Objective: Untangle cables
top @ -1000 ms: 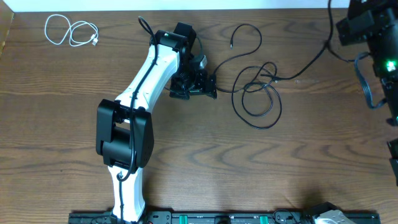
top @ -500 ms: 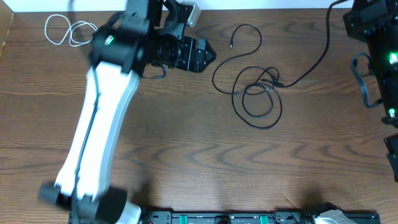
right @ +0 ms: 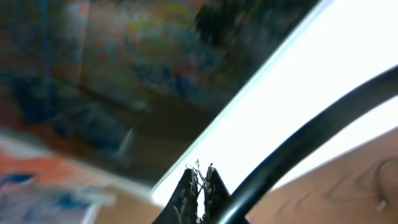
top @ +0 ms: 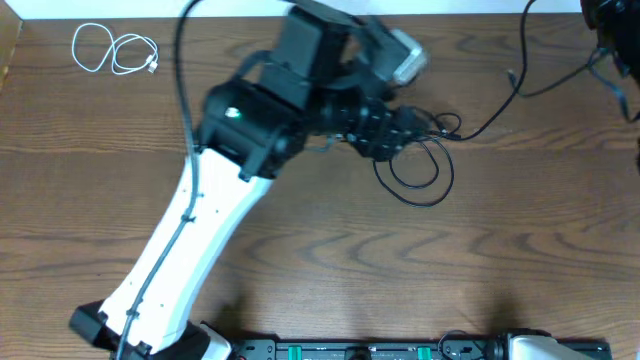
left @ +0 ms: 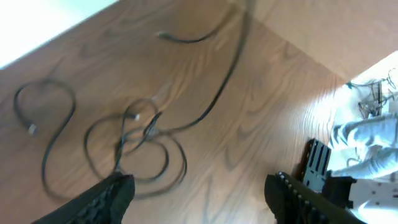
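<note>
Black cables (left: 144, 138): a flat bundle of loops on the tabletop (top: 480, 260), right of centre, with several strands crossing at one small knot in the middle.
Loose ends: one tail with a plug (left: 30, 127) curls off to one side of the loops. One long strand (top: 495, 110) runs away toward the far right edge.
White cable (top: 112, 50): coiled on its own at the far left corner, well apart from the bundle. I judge it needs no work.
Left end effector (left: 200, 186): high above the far left edge of the loops, jaws wide, nothing between them.
Left arm (top: 190, 250): stretched across the tabletop and hiding part of the bundle from overhead, so I steer by the wrist view.
Right end effector (right: 200, 180): tips pressed together and pointed away from the tabletop. The view is blurred and I cannot tell whether it holds anything.
Step in hand: my judgement is the approach for a pick on the bundle.
How I would do it: pick one strand, clear of the knot. Straddle that strand alone, close, lift a little, then draw it toward bare wood.
Risk: pinching two strands would tighten the knot or drag the whole bundle, and a thin cable may slip from the fingertips.
</note>
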`<state>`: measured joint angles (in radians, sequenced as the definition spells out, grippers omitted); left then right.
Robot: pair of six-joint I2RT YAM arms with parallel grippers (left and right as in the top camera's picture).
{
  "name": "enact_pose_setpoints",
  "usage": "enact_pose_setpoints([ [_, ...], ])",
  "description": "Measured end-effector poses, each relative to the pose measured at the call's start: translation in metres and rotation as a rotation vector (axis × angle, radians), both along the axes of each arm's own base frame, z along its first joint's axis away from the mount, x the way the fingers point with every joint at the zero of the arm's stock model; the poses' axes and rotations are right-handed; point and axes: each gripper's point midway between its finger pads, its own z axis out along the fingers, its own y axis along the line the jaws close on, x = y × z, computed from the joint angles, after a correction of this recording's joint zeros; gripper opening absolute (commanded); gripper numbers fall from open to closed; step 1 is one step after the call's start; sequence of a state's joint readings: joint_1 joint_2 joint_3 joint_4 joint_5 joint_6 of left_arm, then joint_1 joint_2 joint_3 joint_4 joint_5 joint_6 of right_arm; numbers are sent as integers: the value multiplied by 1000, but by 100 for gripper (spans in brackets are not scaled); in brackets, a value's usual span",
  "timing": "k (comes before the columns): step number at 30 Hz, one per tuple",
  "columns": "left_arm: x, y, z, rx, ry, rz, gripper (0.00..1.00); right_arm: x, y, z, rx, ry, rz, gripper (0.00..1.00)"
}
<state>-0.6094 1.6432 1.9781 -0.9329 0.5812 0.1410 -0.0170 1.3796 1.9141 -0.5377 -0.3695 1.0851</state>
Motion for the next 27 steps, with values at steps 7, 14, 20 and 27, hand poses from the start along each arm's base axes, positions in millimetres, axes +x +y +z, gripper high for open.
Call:
enact_pose_setpoints([
  [7, 11, -33, 36, -123, -193, -55, 73, -8, 39, -9, 127, 85, 290, 2],
  [14, 7, -56, 73, -237, -330, -95, 72, -28, 59, 5, 212, 97, 457, 2],
  [20, 7, -59, 78, -255, -344, -99, 71, -42, 69, 30, 255, 37, 561, 2],
  [27, 12, -64, 68, -254, -290, -82, 58, -48, 72, 38, 290, 38, 595, 2],
])
